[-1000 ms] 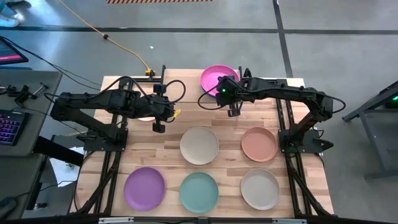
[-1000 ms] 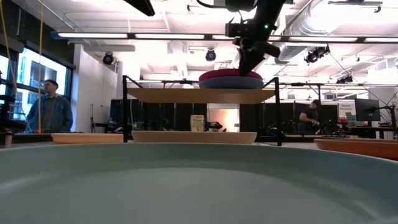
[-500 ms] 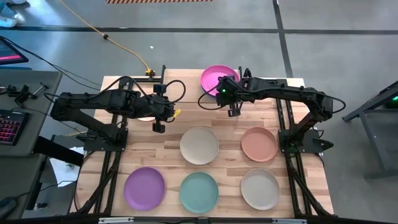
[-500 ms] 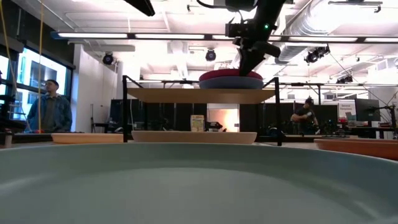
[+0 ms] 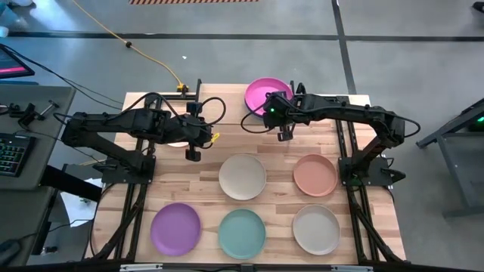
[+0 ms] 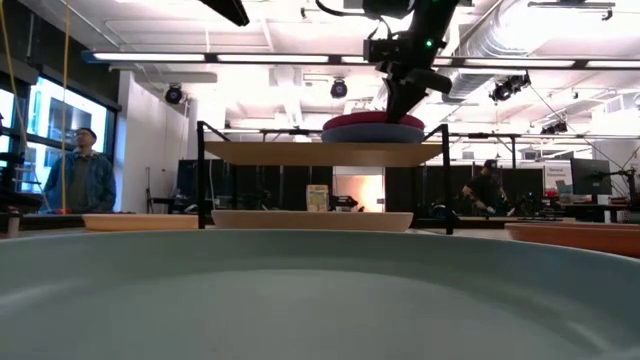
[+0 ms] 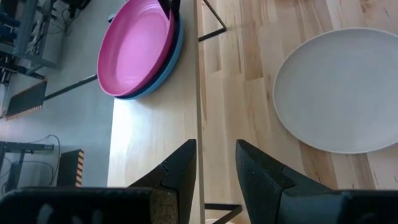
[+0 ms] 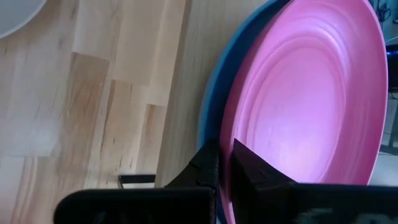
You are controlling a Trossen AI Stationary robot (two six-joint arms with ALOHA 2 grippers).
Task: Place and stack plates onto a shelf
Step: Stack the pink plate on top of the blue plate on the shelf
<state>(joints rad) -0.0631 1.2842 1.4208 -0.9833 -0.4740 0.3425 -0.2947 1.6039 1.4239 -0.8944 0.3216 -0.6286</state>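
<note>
The magenta plate [image 5: 265, 92] sits in the blue plate [image 8: 211, 118], and that pair stands on the right part of the light-wood shelf [image 6: 300, 152]. My right gripper [image 5: 274, 100] is shut on the magenta plate's near rim. My left gripper [image 7: 214, 158] hovers open over the shelf's left part and holds nothing. On the table lie the cream plate [image 5: 242, 176], salmon plate [image 5: 314, 174], purple plate [image 5: 175, 228], teal plate [image 5: 242, 232] and beige plate [image 5: 316, 229]. A pale plate [image 5: 175, 140] shows only partly under the left arm. My right gripper pinches the magenta plate's rim [image 8: 231, 134] on its near side. One finger [image 8: 252, 167] lies inside the plate, the other [image 8: 207, 163] outside it, above the blue plate's rim. The fingers slant down from above [image 6: 405, 95]. The plate rests level in the blue plate.
The shelf's thin black legs [image 6: 203, 175] stand around the cream plate's far side. The shelf's left half [image 7: 155, 124] is bare wood. People [image 6: 85, 170] stand in the room beyond the table. A yellow cable [image 5: 151, 57] runs across the floor behind the table.
</note>
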